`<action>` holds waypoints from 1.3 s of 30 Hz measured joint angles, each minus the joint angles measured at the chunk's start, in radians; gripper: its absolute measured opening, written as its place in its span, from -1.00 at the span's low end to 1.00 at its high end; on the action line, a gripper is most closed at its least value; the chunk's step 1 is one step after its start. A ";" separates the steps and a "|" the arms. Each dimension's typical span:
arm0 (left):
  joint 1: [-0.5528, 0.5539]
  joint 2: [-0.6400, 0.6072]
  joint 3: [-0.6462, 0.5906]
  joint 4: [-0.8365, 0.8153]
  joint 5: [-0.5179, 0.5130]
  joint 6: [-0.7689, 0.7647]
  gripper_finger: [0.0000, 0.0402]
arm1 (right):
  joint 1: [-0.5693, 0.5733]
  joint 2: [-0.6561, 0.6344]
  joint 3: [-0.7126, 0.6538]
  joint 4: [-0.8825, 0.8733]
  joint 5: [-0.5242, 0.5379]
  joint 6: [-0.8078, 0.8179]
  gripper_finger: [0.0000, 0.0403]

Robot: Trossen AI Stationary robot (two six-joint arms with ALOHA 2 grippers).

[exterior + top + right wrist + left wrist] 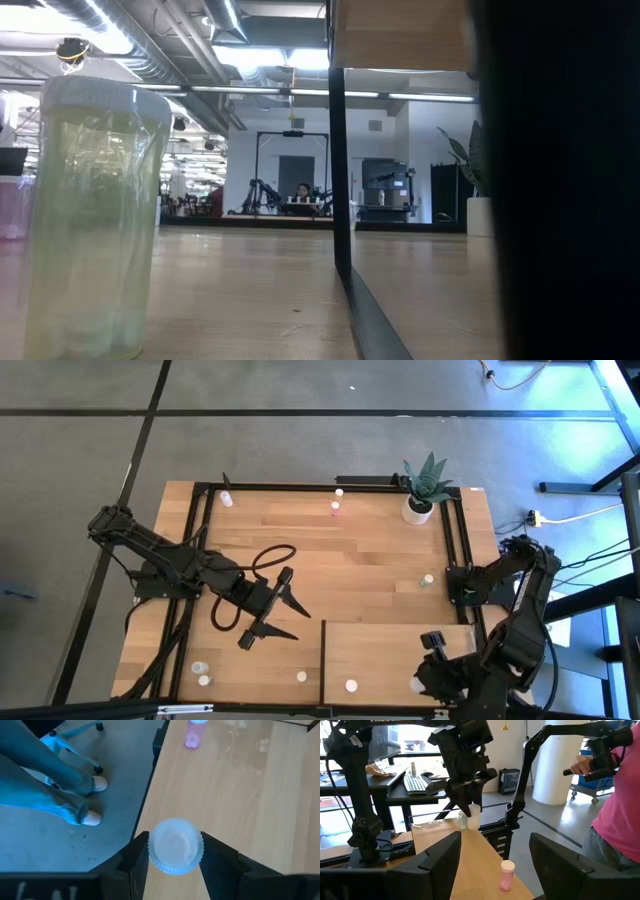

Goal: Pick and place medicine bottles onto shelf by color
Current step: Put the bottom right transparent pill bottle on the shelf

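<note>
High view: at the left of centre the left gripper is seen with its fingers spread and empty, hanging over bare tabletop. Toward the lower right of the frame the shelf lies as a pale panel, and at its right edge the right gripper is lowered over a whitish bottle. In the right wrist view this bottle is pinched between the two dark fingers, its round cap facing the camera, so its long axis is judged to be upright (the body below the cap is hidden). It sits at the shelf's edge, with a pink bottle well apart near the frame's top. The right arm is clearly the nearer one; placing is judged to turn on which colour group lies closest.
</note>
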 joint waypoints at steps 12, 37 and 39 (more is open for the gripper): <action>0.000 0.000 0.000 0.000 0.000 -0.001 0.14 | 0.019 0.000 0.000 -0.056 0.051 0.021 -0.22; 0.001 0.001 0.000 0.062 -0.013 -0.001 0.14 | 0.063 -0.277 -0.467 0.344 0.032 -0.088 -0.22; 0.001 0.001 0.000 0.062 -0.013 -0.001 0.14 | 0.062 -0.268 -0.475 0.358 0.008 -0.092 -0.22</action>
